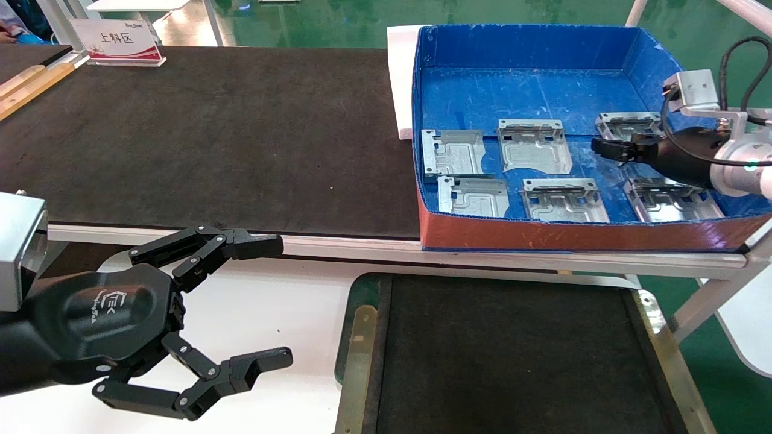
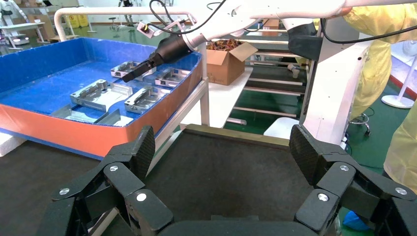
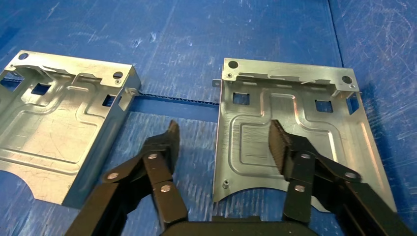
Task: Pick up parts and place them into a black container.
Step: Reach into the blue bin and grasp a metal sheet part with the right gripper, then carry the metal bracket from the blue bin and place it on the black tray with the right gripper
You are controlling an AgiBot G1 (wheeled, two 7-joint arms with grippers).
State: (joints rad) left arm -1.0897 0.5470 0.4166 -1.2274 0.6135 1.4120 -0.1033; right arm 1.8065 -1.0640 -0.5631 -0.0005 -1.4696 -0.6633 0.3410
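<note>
Several silver-grey parts lie flat in a blue box [image 1: 531,48], among them one at the back right [image 1: 624,123] and one at the back middle [image 1: 534,146]. My right gripper [image 1: 606,149] reaches into the box, low between these two. In the right wrist view it [image 3: 223,137] is open and empty. One finger is over a part [image 3: 290,113], the other over the blue floor beside it. A second part [image 3: 59,128] lies next to it. The black container [image 1: 362,337] sits at the near edge with nothing in it. My left gripper [image 1: 283,301] is open and empty at the lower left.
The blue box has a red front wall [image 1: 573,232] and tall side walls. A long dark tabletop [image 1: 211,132] spreads to its left, with a sign [image 1: 117,41] at the back. A white foam block [image 1: 401,78] sits beside the box. In the left wrist view, a person in yellow [image 2: 388,73] stands nearby.
</note>
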